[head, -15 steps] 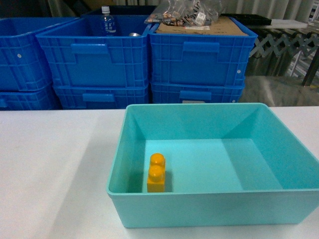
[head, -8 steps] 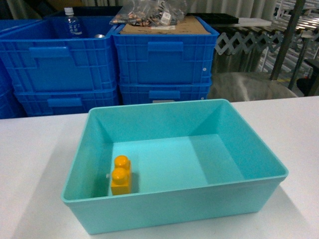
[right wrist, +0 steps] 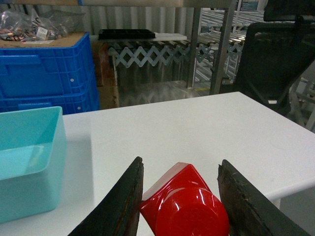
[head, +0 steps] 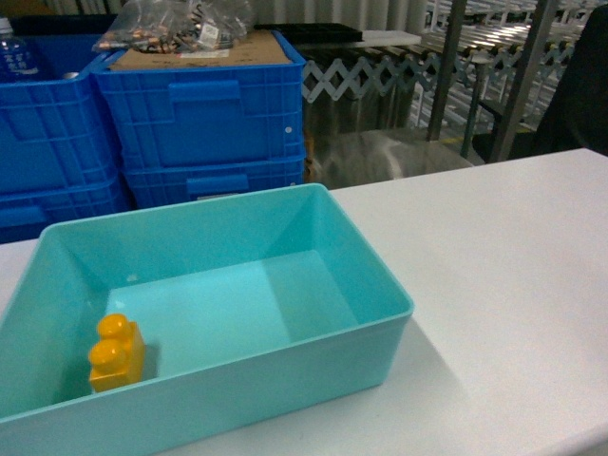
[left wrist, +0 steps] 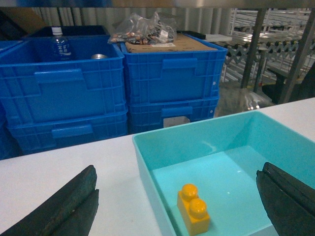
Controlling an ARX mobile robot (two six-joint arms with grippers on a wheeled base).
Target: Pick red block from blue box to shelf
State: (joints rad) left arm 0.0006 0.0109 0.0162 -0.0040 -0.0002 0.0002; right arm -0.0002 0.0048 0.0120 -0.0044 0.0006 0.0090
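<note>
The head view is being swung to the right: the blue box (head: 218, 313), centred a second ago, is now being seen at the lower left of the frame, and steel uprights of what is judged to be the shelf (head: 494, 66) are being brought in at the upper right. This suggests the carry has begun. The red block (right wrist: 184, 206) is being held between the jaws of the right gripper (right wrist: 181, 201), at the bottom of the right wrist frame. The left gripper (left wrist: 177, 204) is being kept wide apart, empty. Only a yellow brick (head: 116, 353) is being left in the box. Dark blue crates (head: 204, 114) are stacked at the upper left, off the likely path.
</note>
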